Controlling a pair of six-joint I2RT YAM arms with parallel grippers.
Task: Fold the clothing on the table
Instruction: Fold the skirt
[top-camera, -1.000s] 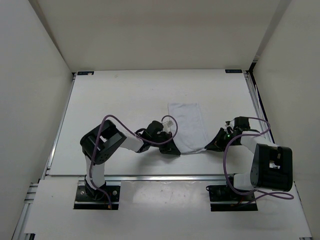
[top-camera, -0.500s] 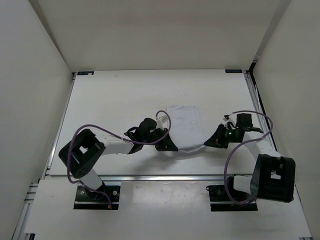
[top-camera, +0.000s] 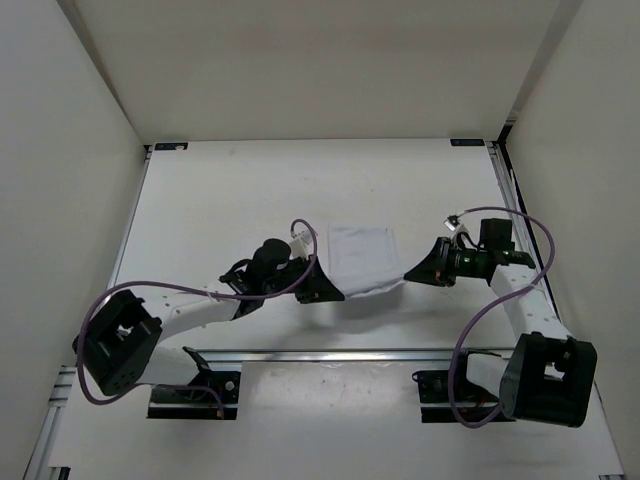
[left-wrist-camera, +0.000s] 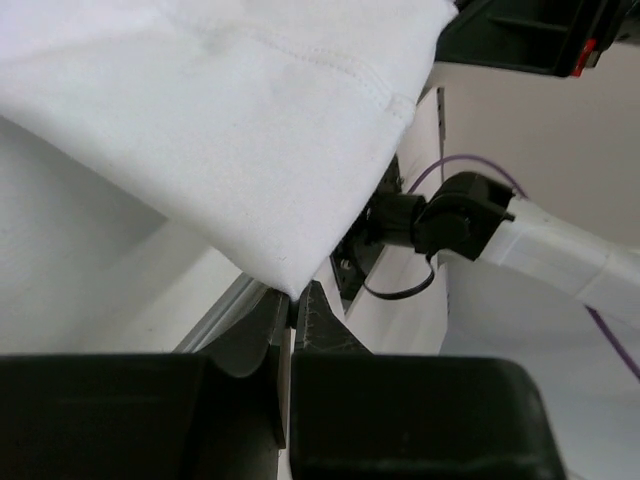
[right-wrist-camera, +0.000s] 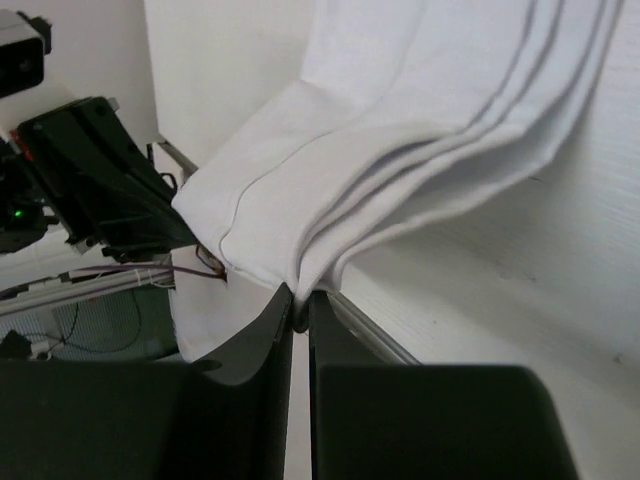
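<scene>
The left jaws are nearly shut, pinching one corner of the white cloth (top-camera: 360, 250). The right jaws pinch the other corner the same way. The cloth sags between them and its far end lies on the bench (top-camera: 230, 190).

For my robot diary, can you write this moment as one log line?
step: fold clothing | left gripper: shut on near-left corner | right gripper: shut on near-right corner | near edge: lifted off table
</scene>
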